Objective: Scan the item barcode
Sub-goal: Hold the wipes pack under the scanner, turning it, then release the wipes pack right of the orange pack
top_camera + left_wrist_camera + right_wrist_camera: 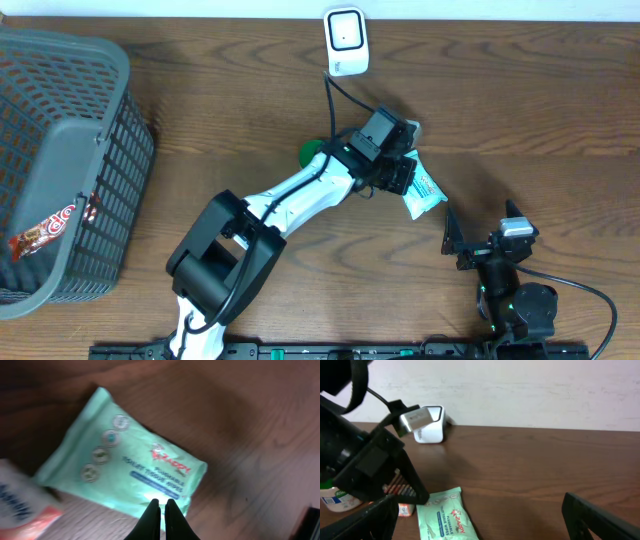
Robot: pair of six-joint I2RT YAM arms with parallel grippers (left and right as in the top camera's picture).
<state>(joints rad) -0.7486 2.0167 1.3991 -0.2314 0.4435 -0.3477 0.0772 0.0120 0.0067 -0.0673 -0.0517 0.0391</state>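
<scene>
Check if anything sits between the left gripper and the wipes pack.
Nothing visible. The shut left gripper hangs directly over the wipes pack, at its edge; the orange-and-white box lies off to the side.

Overhead view: we look straight down from high above the table (230,110). We take in all of it, with the wipes pack (424,192) right of centre, the scanner (346,40) beyond the pack and the basket (60,160) far to its left.
Left wrist view: we hang very close above the pack, facing down. It fills much of the frame, slightly blurred.
Right wrist view: we sit low on the pack's near side, looking across it toward the scanner and the wall (530,390).
Shared: we see the pack in all three views. Overhead and right wrist both show the scanner.
</scene>
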